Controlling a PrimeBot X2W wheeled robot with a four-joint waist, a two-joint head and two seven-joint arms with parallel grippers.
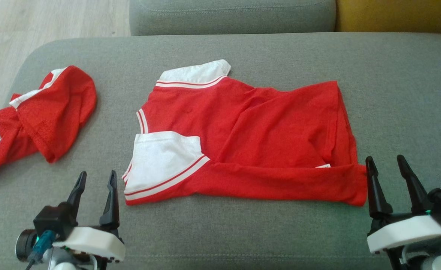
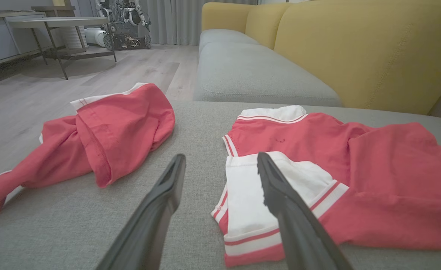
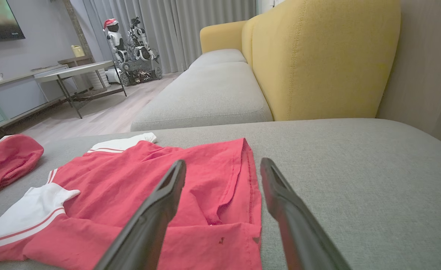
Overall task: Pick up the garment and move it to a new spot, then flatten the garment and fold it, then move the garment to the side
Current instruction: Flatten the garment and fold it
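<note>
The garment point(image 1: 242, 131), a red shirt with white sleeves, lies spread across the middle of the grey cushion point(image 1: 411, 93), collar end toward the robot's left and hem toward its right. It is only partly flat. Its near long edge looks turned over onto the body as a red band, the near sleeve point(image 1: 164, 157) rests folded in on top, and the far sleeve point(image 1: 198, 73) pokes out at the back. Loose creases run across the chest toward the hem. This reads as the folding step, with one lengthwise fold laid and the far side not yet brought in. The left gripper point(image 1: 97, 174) hovers just beside the near sleeve's corner with its fingers spread and nothing between them. The right gripper point(image 1: 385, 158) sits just beside the hem corner, likewise spread and empty, and neither appears to touch the cloth. The next move likely calls for both arms to reach over to the far edge, or to the two ends, and pinch the cloth itself without catching the cushion. They would then carry it across evenly, so the turned band does not drag open. Well apart at the left, a second red garment point(image 1: 51, 108) lies crumpled near the cushion's rounded end. Beyond the cushion are the yellow backrest point(image 3: 317, 56) and pale wooden floor point(image 1: 36, 18).
</note>
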